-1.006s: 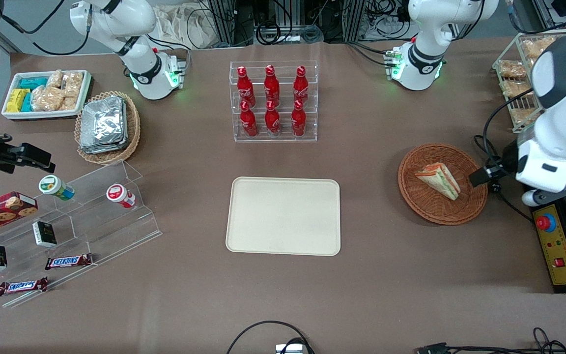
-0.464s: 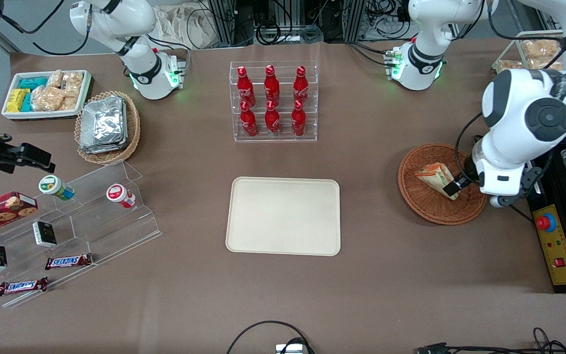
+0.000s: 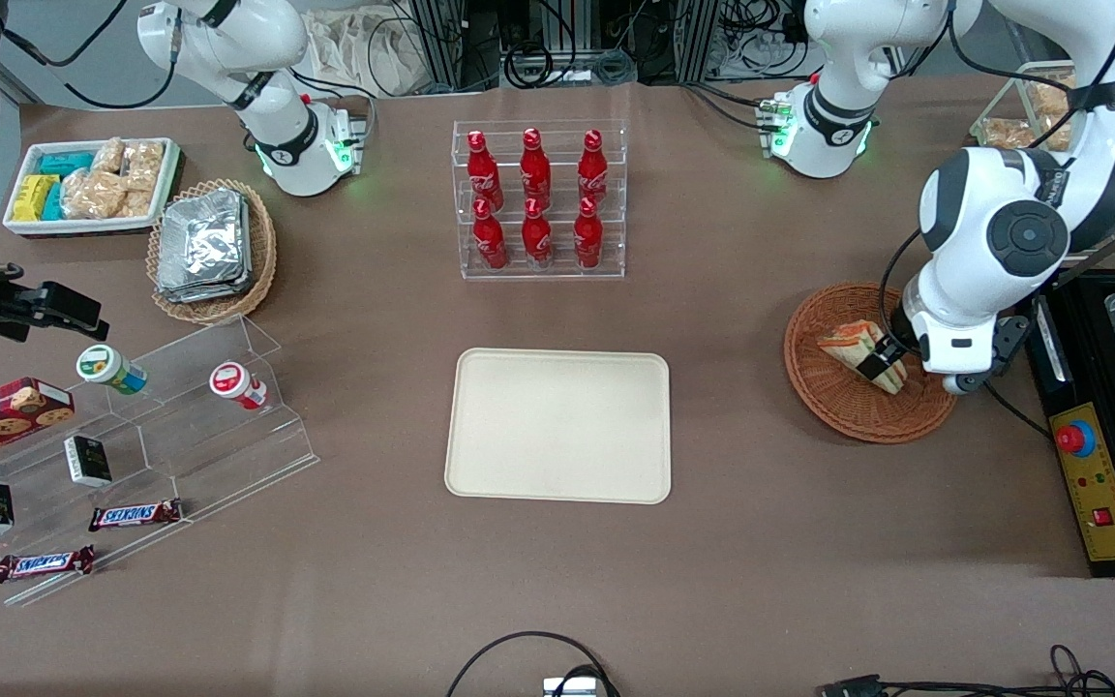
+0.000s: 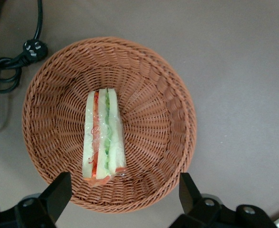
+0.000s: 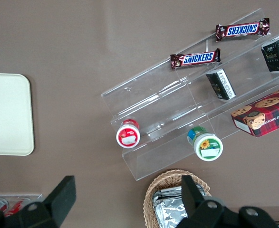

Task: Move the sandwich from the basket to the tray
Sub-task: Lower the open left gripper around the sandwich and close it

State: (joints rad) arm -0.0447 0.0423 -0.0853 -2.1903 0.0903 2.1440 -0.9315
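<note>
Front view: we see the left arm's end effector [image 3: 879,364] hanging over the reddish-brown wicker basket [image 3: 833,411] at the working arm's end of the tabletop [image 3: 761,542]. The sandwich [image 3: 846,342], a pale triangular wedge with orange-red and green layers, lies inside the basket, and a dark finger of the end effector overlaps its middle. The cream rectangular tray [image 3: 557,424] sits at the middle of the tabletop, well apart from the basket and nearer the camera than the clear rack of 6 red bottles [image 3: 538,199]. Nothing rests on the tray.

Left wrist view: we look straight down into the basket [image 4: 163,95]. The sandwich [image 4: 103,135] lies on the basket's floor with its layers showing, its long axis running straight away from the end effector [image 4: 122,192]. The 2 fingers [image 4: 58,190] stand spread wide, 1 out past each side of the wedge, neither touching it. The sandwich sits off centre in the gap, closer to 1 finger than the other. In our judgement the coming move is a straight descent, with the fingers closing across the wedge's narrow width. A small sideways correction may be needed to centre it.

Right wrist view: only the tray's edge [image 5: 8,114] shows of the task's things.
</note>
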